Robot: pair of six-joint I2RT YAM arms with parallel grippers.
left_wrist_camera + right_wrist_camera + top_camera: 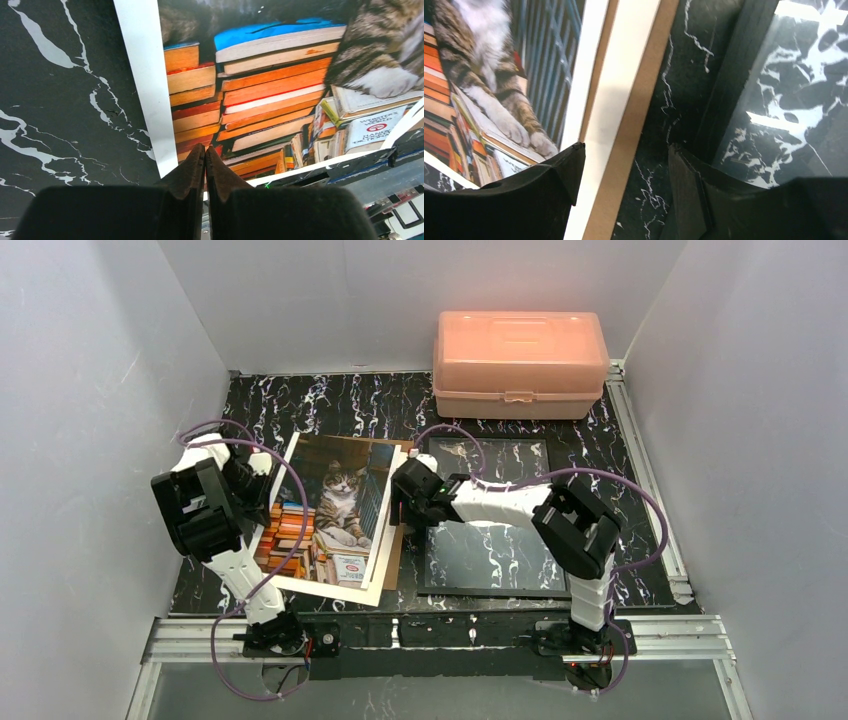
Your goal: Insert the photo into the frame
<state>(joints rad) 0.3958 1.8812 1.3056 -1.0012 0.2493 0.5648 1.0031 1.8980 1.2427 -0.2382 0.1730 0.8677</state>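
Veined black tabletop (pixel 330 400): glossy rectangular photo (pixel 335 505) (white-bordered), thin glass-paned frame (pixel 490 555).

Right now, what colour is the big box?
The box is pink; the top view shows it best.

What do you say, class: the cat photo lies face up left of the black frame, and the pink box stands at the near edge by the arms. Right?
No. The photo lies face up left of the frame, but the pink box stands at the far edge, as the top external view shows.
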